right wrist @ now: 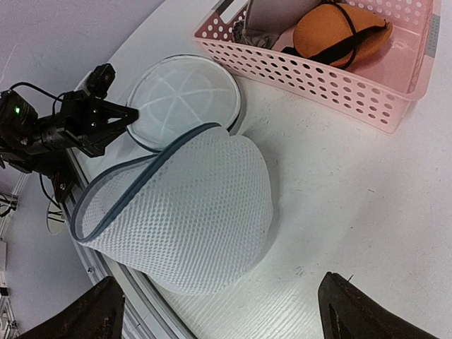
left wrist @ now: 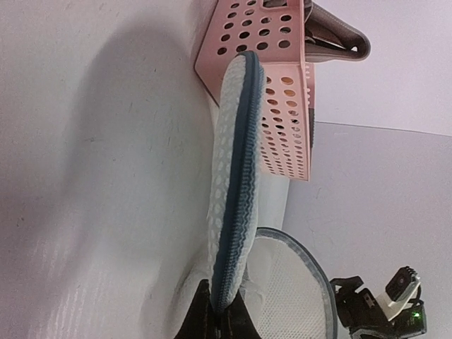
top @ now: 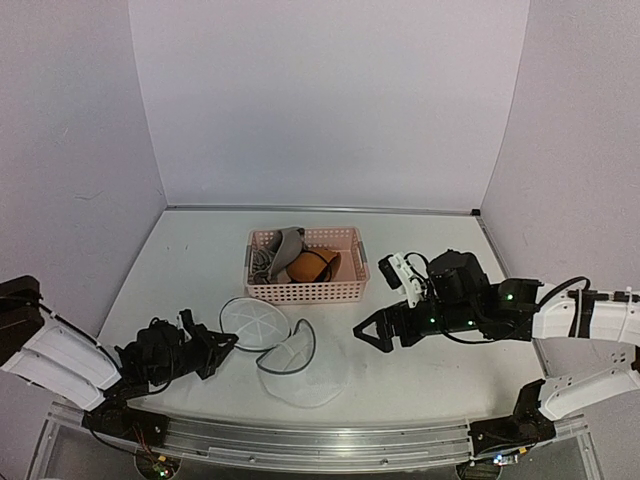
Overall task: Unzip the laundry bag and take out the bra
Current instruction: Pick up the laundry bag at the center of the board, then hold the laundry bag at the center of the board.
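The left gripper (top: pixel 222 343) pinches the lid (top: pixel 257 322) rim of the laundry bag (right wrist: pixel 198 212); the right gripper (top: pixel 360 331), jaws wide, should approach the bag's mouth squarely.

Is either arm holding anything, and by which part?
The left tool pinches the laundry bag's lid by its zip rim; the right tool holds nothing.

high rear view, close wrist views, all share laundry bag (right wrist: pixel 198 205)

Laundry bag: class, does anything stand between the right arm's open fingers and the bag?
Nothing visible does. Only bare table lies between the right gripper and the laundry bag. The pink basket sits farther back, off that path.
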Available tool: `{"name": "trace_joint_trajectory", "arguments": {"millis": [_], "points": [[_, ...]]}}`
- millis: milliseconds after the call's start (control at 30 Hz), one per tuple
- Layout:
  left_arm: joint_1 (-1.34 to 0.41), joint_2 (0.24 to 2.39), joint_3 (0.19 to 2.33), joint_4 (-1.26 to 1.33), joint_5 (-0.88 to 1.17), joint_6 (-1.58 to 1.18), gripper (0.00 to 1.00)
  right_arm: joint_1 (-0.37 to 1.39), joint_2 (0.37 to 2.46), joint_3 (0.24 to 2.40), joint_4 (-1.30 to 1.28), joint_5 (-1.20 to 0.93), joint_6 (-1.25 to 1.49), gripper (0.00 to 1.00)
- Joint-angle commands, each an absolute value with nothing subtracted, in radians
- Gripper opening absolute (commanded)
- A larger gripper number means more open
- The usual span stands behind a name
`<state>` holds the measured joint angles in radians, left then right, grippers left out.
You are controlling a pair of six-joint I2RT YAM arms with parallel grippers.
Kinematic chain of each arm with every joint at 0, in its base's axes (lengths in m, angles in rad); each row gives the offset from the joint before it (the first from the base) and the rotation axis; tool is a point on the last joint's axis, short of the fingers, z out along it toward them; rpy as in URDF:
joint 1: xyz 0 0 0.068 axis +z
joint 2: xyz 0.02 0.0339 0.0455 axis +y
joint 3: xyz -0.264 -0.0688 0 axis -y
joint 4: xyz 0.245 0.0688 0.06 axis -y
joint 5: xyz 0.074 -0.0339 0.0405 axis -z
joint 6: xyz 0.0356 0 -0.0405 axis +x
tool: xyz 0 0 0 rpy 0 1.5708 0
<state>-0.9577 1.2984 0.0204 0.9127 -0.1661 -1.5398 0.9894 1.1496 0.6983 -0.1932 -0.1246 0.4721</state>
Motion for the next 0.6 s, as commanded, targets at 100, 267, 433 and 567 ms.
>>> {"name": "trace_joint_trajectory", "arguments": {"millis": [100, 267, 433, 567], "points": [[-0.975, 1.083, 0.102, 0.56, -0.253, -1.375, 0.0, 0.996, 1.159, 0.735, -0.184, -0.139, 0.465, 0.97], [-1.039, 1.029, 0.172, 0.425, -0.325, -1.302, 0.0, 0.997, 1.178, 0.741, -0.186, -0.158, 0.453, 0.97], [-1.121, 0.994, 0.257, 0.265, -0.448, -1.249, 0.0, 1.01, 1.217, 0.742, -0.19, -0.167, 0.46, 0.95], [-1.153, 0.956, 0.334, 0.106, -0.526, -1.211, 0.0, 1.041, 1.255, 0.739, -0.191, -0.164, 0.459, 0.9]]}}
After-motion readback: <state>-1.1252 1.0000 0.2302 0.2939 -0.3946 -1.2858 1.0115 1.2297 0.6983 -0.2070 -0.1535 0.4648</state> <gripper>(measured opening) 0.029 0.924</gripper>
